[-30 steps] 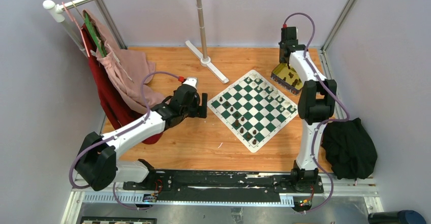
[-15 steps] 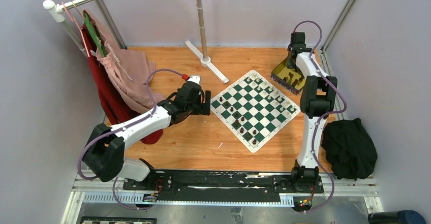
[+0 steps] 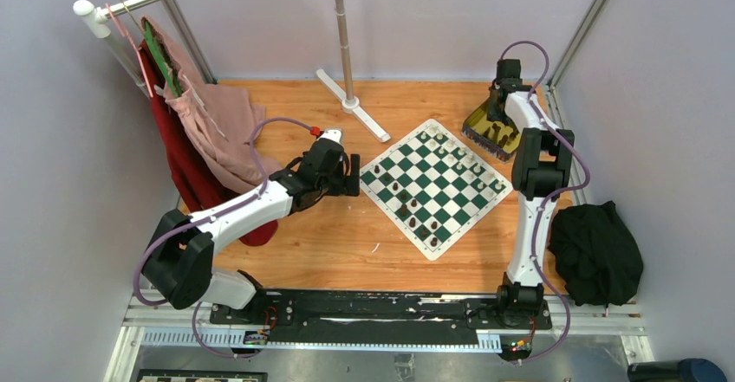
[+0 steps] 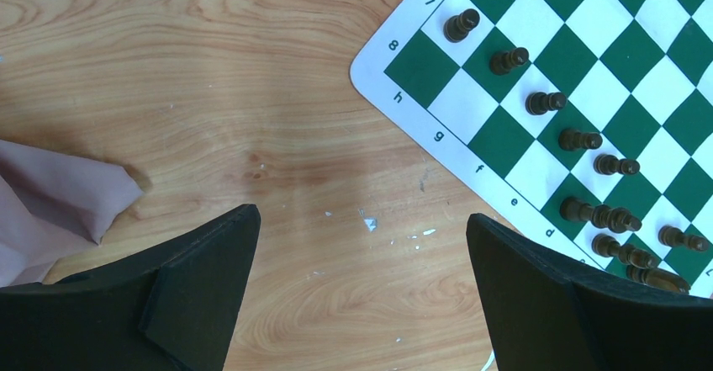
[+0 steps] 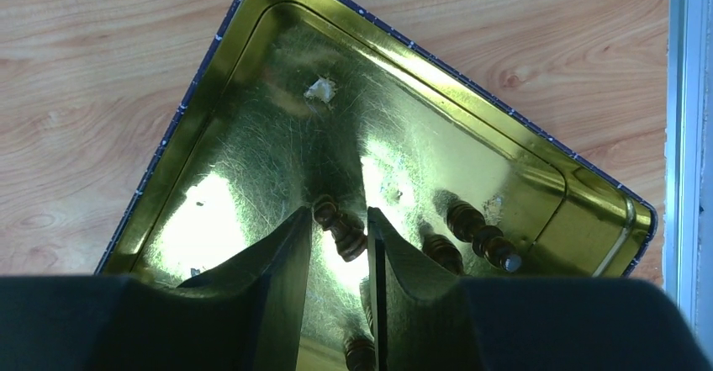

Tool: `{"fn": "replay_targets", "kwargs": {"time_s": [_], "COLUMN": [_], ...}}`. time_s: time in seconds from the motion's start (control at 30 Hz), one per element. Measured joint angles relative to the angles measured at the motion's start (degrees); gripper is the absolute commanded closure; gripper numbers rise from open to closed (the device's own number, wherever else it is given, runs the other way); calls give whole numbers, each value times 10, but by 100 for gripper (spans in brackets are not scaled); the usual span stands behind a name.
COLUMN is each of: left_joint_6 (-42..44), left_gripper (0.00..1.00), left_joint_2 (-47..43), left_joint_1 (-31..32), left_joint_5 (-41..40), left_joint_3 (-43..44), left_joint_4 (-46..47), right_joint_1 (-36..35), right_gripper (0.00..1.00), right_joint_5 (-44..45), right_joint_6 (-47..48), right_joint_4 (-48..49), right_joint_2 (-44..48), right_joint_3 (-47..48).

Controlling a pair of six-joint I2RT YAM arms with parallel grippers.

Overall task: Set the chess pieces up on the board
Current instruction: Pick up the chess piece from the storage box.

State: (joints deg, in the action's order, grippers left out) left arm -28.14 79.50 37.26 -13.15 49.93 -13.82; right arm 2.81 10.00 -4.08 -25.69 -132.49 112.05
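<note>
Right wrist — right hand (image 5: 339,214) nearer tin (image 5: 252,127)

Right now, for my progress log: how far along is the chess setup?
Done: a row of dark pieces stands on the board. In hand: the right fingers straddle a dark piece lying in the gold tin. Remaining: the other pieces in that tin.

board (image 3: 432,187): dark green and white checks, thin white border with dark letters and digits. chess pieces (image 4: 546,102) under my left wrist: dark brown. cream pieces (image 3: 443,151) also on the checks. tin (image 5: 252,119): shiny gold inside, dark blue rim. table (image 4: 210,68): light wood grain. my left gripper (image 4: 361,219) and right gripper (image 5: 338,213): black fingers. pink cloth (image 3: 217,131), red cloth (image 3: 186,183), black cloth (image 3: 596,252).
</note>
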Motion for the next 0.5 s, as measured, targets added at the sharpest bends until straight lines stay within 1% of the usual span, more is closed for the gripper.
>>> {"fn": "replay_targets", "kwargs": {"time_s": [0.5], "left_joint_6": [-2], "left_gripper": [0], "left_joint_2": [0], "left_joint_1": [0], "left_joint_5": [1], "left_joint_3": [0], "left_joint_4": [0], "right_joint_1": [0], "right_gripper": [66], "right_joint_5": [-6], "right_joint_6": [0], "right_joint_4": [2], "right_joint_2": [0], "right_joint_3": [-11]}}
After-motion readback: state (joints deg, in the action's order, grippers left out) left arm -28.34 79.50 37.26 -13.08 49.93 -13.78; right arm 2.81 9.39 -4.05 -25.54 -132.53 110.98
